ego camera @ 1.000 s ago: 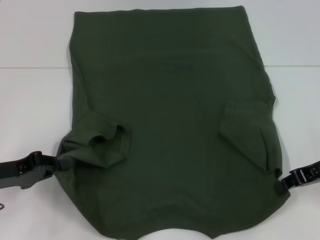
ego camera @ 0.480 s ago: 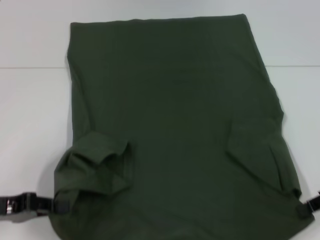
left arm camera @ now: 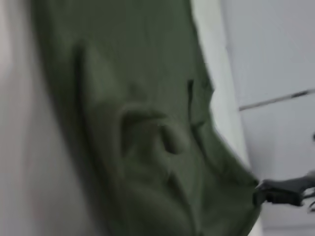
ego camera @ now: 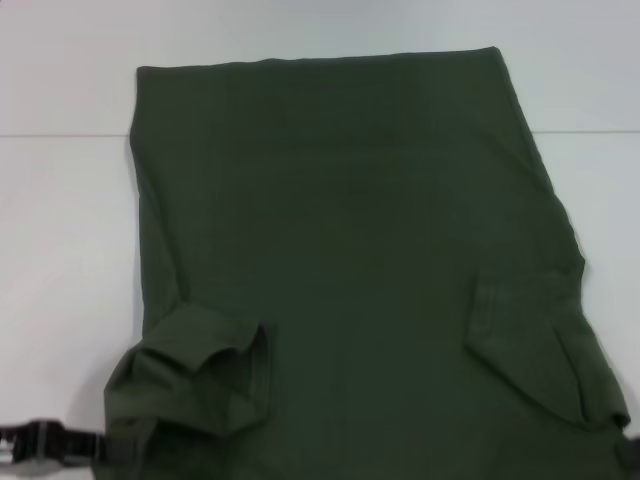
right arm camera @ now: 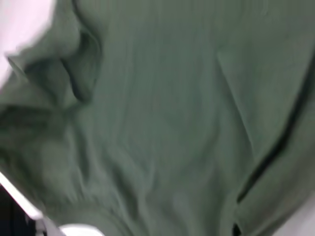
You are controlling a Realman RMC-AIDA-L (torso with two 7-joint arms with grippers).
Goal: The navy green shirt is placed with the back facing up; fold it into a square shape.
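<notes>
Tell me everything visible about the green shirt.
The navy green shirt is a dark olive, soft, plain-looking knit spread over the white table, its straight hem at the far edge. Both short sleeves are folded inward onto the body, the left one bunched and puckered. The near corners run to the picture's lower edge, where the left gripper sits against the left corner and the right gripper shows only as a dark sliver.

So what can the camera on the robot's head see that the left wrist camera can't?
Only the head view shows most of the navy green shirt on the white table, with its far straight edge and both folded-in sleeves, plus the left gripper at the near left corner. Only the left wrist view plainly shows the right gripper at the shirt's near right corner. Both show the bunched left sleeve.
</notes>
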